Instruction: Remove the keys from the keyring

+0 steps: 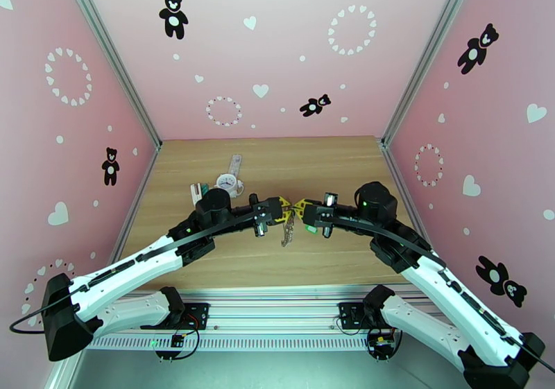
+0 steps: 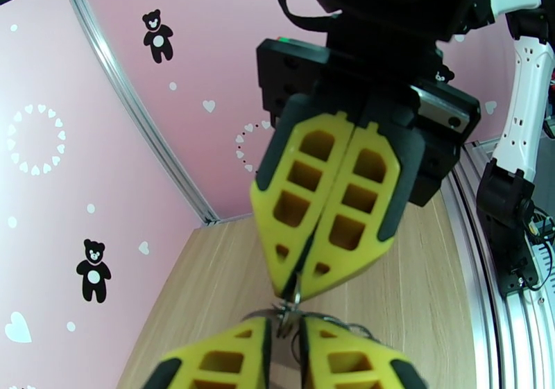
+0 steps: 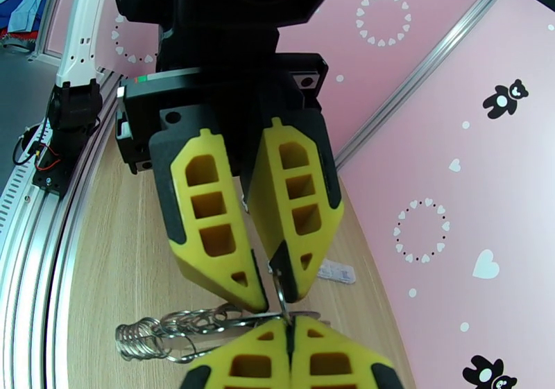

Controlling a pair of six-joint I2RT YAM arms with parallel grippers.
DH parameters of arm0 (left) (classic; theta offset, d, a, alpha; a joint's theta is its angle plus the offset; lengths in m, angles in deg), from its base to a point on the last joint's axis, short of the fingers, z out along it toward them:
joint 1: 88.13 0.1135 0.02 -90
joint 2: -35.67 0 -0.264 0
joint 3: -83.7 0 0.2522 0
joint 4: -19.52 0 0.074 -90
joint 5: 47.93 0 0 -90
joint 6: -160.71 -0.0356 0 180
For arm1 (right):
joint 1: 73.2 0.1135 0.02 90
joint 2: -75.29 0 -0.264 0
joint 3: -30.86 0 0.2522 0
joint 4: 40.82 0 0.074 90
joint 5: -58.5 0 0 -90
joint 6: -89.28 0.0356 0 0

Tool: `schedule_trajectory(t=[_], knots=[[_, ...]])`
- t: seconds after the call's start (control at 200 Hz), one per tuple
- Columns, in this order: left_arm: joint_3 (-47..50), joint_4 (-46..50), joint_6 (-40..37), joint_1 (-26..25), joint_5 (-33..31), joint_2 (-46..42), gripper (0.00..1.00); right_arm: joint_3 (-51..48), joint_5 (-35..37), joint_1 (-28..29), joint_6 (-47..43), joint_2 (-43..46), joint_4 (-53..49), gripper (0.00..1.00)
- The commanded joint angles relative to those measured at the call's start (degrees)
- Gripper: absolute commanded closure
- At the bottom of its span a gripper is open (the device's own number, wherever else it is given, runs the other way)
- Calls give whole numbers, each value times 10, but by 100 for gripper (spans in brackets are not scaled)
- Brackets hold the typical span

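Two white-and-black robot arms reach inward over a pale wooden table [image 1: 333, 168] inside a pink enclosure printed with black teddy bears and white hearts; their yellow-fingered ends meet nose to nose above the middle of the table; the right gripper [image 3: 288, 336] is closed tight, its two yellow fingers pressed flat together and pinching the thin dark metal keyring [image 3: 166, 329], whose wire rises out of the seam between them; the left gripper [image 3: 272, 297] faces it from the opposite side with its fingers a little apart; the ring's wire stands in the narrow gap between the tips, and they are not pressed onto it; a string of small silvery links hangs from the ring, drooping below the two grippers in the overhead view and showing as a cluster of loops in the right wrist view; the keys are too small to pick out among the links; towards the back left of the table lie a round white dial-faced object [image 1: 227, 182] and, just beside it, a small white-and-green block [image 1: 198, 191], both well apart from the keyring.
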Motion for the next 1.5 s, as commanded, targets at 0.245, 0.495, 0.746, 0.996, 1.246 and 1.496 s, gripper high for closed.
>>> schedule_trajectory(t=[0.245,0.495,0.746,0.996,1.246,1.496], knots=[[-2,-14,4,-4,17,4,90,-3,-20,2,18,-3,29,100],[-4,-18,-10,0,7,0,96,12,-12,2,18,1,-6,96],[-7,-10,-16,9,24,-8,99,18,27,-16,43,26,-45,74],[-14,-3,-10,9,28,-2,98,-16,103,-19,77,35,-25,67],[-30,0,-2,9,23,15,98,-21,138,5,86,14,-3,61],[-48,12,4,9,11,35,97,-29,140,35,86,7,6,51]])
